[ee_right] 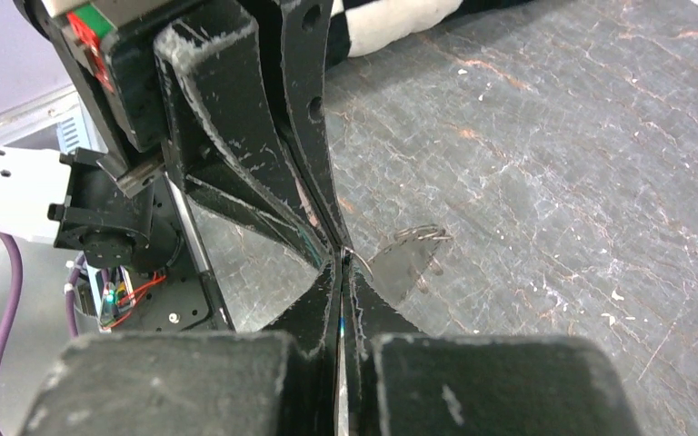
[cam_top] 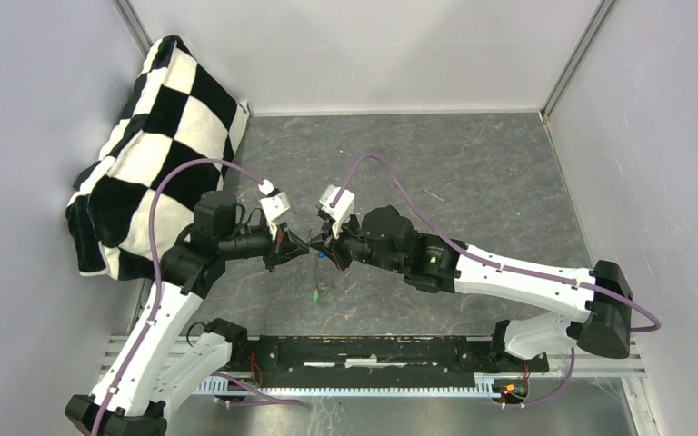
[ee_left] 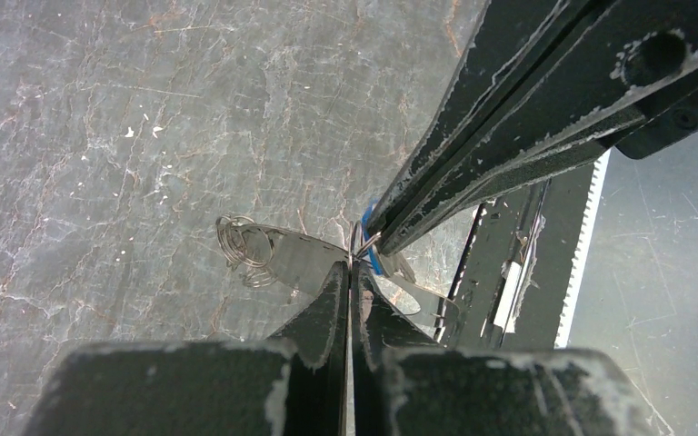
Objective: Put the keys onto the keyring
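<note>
The grey marbled table spreads under both arms. A black-and-white checkered cushion is slumped well behind the left arm, far from the pincers. The right arm reaches in from the other side, so that the two pincers meet tip to tip above the middle of the table.

The left pincer is clenched, its fingers pressed flat together with only thin wire between them. That wire belongs to the keyring, which juts sideways out of the left pincer's tips, away from the right arm, and hangs clear of the table. The right pincer is clenched as well. In the left wrist view its tips bear down touching the left pincer's tips, and they nip the thin wire of the keyring, with the blue key just beneath.

The green key is below the meeting tips, on the side nearer the arm bases, held by neither pincer. Whether it dangles or lies on the table cannot be told.
</note>
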Action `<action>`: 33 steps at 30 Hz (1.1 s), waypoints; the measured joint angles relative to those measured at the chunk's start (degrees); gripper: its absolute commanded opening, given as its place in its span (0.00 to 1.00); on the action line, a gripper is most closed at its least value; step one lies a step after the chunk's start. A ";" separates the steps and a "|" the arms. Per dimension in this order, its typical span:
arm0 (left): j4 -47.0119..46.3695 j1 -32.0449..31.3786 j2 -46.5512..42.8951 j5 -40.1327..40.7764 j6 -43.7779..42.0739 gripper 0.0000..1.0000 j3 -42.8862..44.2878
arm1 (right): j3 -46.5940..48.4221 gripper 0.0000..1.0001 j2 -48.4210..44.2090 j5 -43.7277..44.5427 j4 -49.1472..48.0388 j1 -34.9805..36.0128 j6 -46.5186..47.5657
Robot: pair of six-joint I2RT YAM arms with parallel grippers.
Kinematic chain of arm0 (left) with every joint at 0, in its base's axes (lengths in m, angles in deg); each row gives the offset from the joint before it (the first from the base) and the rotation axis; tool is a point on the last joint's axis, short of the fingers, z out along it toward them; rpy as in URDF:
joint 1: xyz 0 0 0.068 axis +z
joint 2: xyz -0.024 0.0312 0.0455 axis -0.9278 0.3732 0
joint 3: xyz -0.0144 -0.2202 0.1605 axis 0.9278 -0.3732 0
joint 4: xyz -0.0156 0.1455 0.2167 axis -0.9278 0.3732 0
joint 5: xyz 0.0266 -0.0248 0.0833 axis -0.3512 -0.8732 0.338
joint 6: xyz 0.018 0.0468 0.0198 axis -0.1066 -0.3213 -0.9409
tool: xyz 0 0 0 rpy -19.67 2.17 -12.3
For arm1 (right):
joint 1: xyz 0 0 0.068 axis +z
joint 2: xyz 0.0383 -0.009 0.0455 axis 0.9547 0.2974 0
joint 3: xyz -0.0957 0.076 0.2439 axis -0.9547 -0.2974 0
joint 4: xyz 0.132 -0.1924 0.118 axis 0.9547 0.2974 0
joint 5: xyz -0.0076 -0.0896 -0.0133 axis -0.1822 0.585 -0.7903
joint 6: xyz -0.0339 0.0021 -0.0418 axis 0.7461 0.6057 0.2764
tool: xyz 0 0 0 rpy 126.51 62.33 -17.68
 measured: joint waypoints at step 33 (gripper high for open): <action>0.07 0.00 -1.90 1.64 0.00 0.02 -0.07 | 0.02 0.00 1.36 2.49 -2.60 0.87 -2.36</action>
